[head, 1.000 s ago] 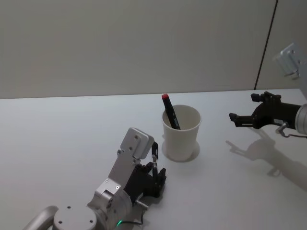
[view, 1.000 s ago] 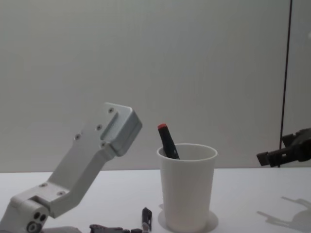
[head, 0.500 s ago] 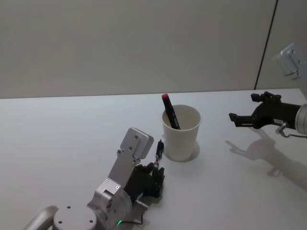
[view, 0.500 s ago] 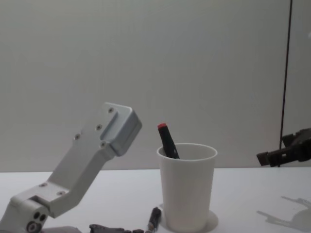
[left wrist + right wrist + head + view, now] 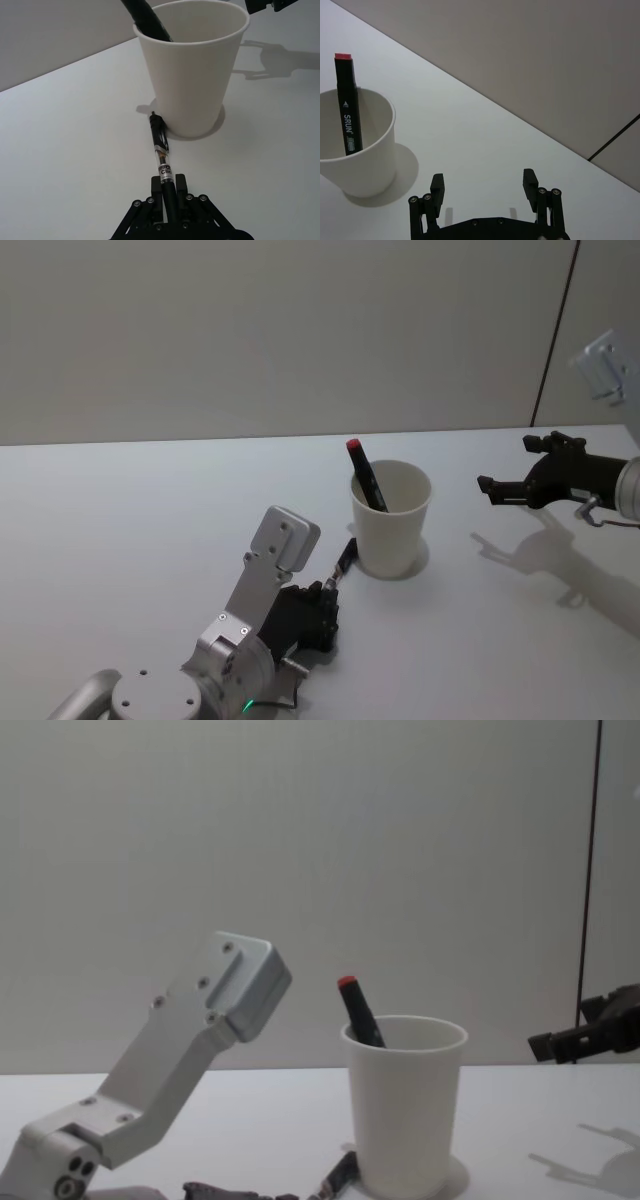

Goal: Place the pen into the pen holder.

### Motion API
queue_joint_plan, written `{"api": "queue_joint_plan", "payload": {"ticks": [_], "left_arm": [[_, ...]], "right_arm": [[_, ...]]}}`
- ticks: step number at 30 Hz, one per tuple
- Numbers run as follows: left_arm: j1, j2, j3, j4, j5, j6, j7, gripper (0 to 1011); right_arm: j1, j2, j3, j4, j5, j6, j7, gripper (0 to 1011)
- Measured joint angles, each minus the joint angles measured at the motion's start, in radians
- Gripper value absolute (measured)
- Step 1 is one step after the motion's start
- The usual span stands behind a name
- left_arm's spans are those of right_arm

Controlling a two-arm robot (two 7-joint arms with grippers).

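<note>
- Two grippers are in view. The left gripper sits low over the near part of the worktop, and its two black fingers are clamped on the rear end of the pen.
- The head view shows the same left gripper in front of the arm's grey wrist housing. The pen sticks out from it towards the cup.
- There is one pen: slim, with a black grip and a clear barrel section. It lies low and almost flat above the worktop, pointing away from the gripper.
- Its far tip is at the foot of the pen holder, on the side facing the left gripper. Whether it actually touches the wall cannot be told.
- A small label on the pen's barrel carries lettering that seems to begin "Clic"; the rest is too small to read.
- There is one pen holder, a plain white paper cup standing upright near the middle of the worktop, just beyond the left gripper.
- One marker stands inside it already. It has a black body and a red cap, leans against the rim and rises above it. "SRUN" is printed in white down its side.
- The chest view shows the marker slanting out of the pen holder, with the pen low at the cup's base.
- The right gripper hangs above the worktop, well apart from the cup on the right. Its fingers are spread and hold nothing.
</note>
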Motion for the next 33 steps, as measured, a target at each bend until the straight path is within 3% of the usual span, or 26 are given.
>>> {"api": "queue_joint_plan", "payload": {"ticks": [33], "left_arm": [[0.001, 0.0, -0.001, 0.0, 0.001, 0.0, -0.001, 138]], "right_arm": [[0.0, 0.0, 0.0, 0.0, 0.0, 0.0, 0.0, 1000]]}}
